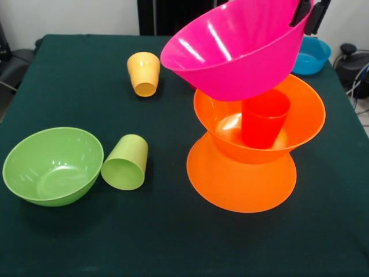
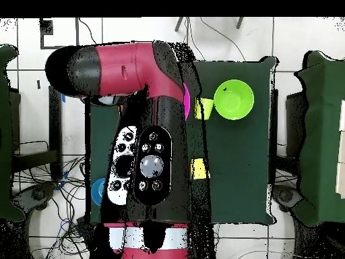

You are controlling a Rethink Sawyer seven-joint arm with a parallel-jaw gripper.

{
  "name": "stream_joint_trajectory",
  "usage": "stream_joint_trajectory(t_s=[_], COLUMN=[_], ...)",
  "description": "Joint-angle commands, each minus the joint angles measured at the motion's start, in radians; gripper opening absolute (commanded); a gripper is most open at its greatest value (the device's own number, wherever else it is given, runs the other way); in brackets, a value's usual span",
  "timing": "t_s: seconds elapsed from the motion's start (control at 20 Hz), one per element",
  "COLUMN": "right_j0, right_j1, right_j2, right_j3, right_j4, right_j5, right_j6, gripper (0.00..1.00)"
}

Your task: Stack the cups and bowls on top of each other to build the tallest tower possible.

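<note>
the claw (image 1: 308,16) was clamped on the rim of the pink bowl (image 1: 236,49), which hung tilted above the red cup (image 1: 264,118) in the orange bowl (image 1: 305,115).

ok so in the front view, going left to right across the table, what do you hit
green bowl → green cup → yellow cup → tower with the pink bowl held tilted above it → blue bowl behind it
</note>
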Motion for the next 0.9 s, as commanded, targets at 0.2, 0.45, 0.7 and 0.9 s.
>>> stream_joint_trajectory(t_s=[0.2,0.45,0.7,0.9], right_j0=[0.062,0.065,0.074,0.086], right_j1=[0.055,0.07,0.09,0.093], right_j2=[-0.06,-0.07,-0.088,-0.105], right_j3=[-0.111,-0.132,-0.157,-0.14], right_j4=[-0.143,-0.148,-0.147,-0.145], right_j5=[0.183,0.187,0.194,0.161], right_j6=[-0.001,-0.011,-0.009,0.003], gripper=[0.0,0.0,0.0,0.0])
